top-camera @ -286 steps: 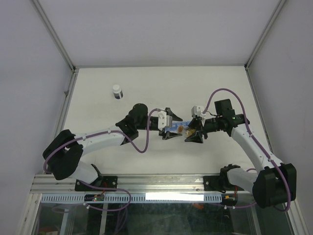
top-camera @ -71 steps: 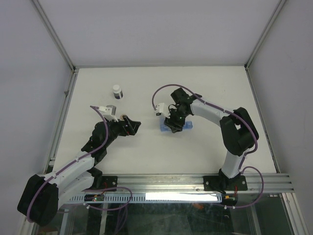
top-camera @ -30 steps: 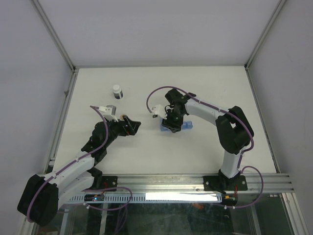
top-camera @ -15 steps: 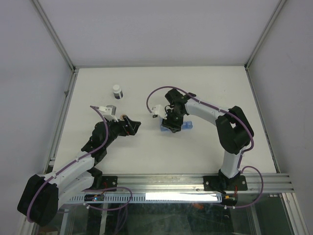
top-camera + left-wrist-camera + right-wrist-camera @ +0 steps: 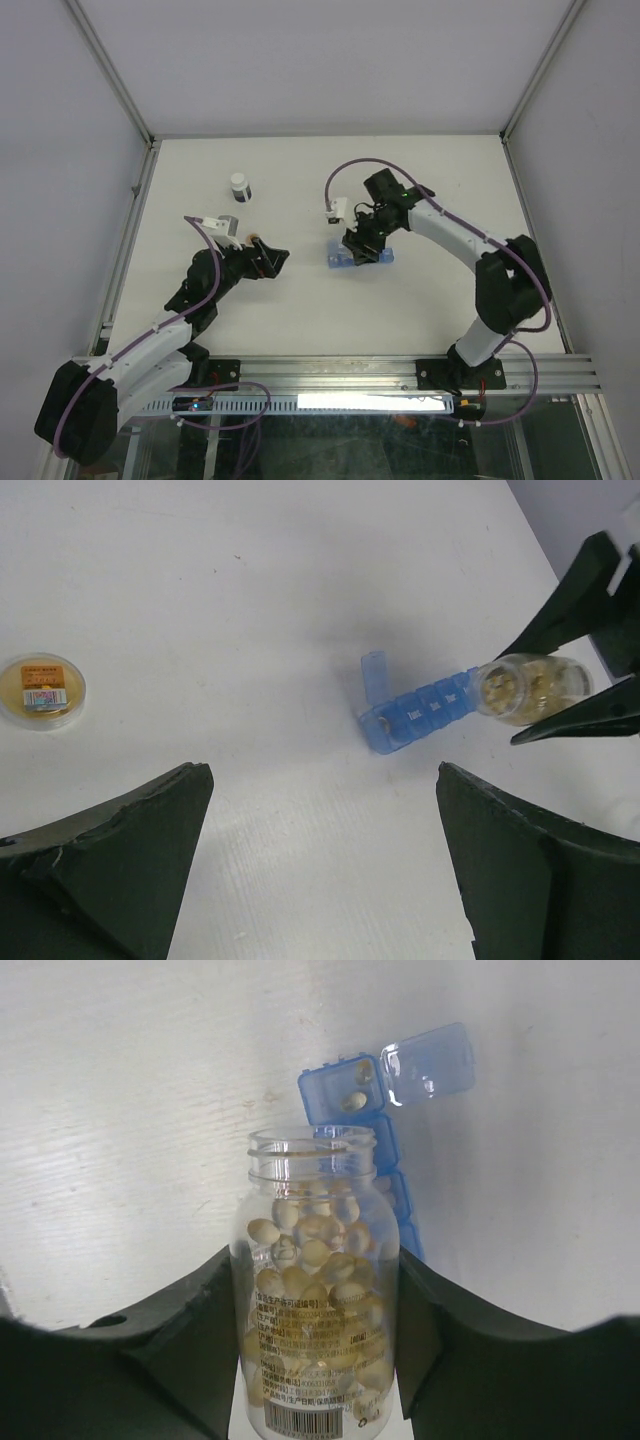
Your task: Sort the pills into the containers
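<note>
Gripping a clear uncapped bottle [image 5: 318, 1380] by its sides, the right end effector [image 5: 320, 1340] has its fingers drawn in narrow around it. Pills [image 5: 305, 1250] fill the bottle. Its mouth sits over the containers [image 5: 345, 1090], a blue strip lying on the desk [image 5: 250, 600]; contact cannot be told. The strip's far end compartment has its lid [image 5: 428, 1063] open, and two pills lie inside. The left end effector [image 5: 320, 850] is spread wide and empty, well apart to the strip's left.
</note>
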